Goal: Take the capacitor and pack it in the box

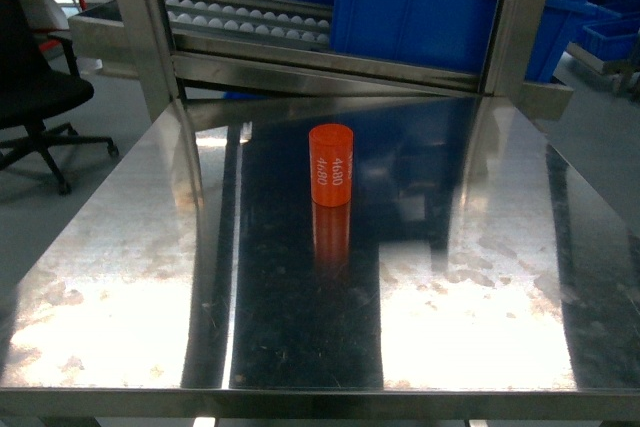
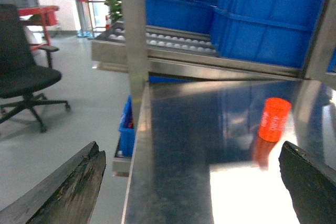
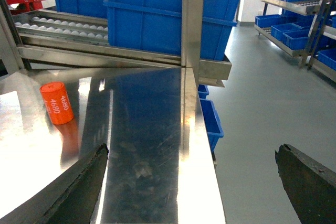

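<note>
Blue bins [image 1: 440, 7] sit behind the steel table [image 1: 500, 287]; an office chair [image 1: 30, 97] stands left.

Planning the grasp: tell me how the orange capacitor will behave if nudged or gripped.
The capacitor stands upright on its flat end on polished steel, so a low nudge will probably slide it, while a high push could tip it. Once on its round side it would likely roll. Its smooth, rigid-looking wall may slip unless the jaws close squarely across it.

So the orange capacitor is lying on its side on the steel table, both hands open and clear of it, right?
Not quite: the capacitor stands upright on the steel table, as the head view shows. The left hand and right hand are open and clear of it.
</note>
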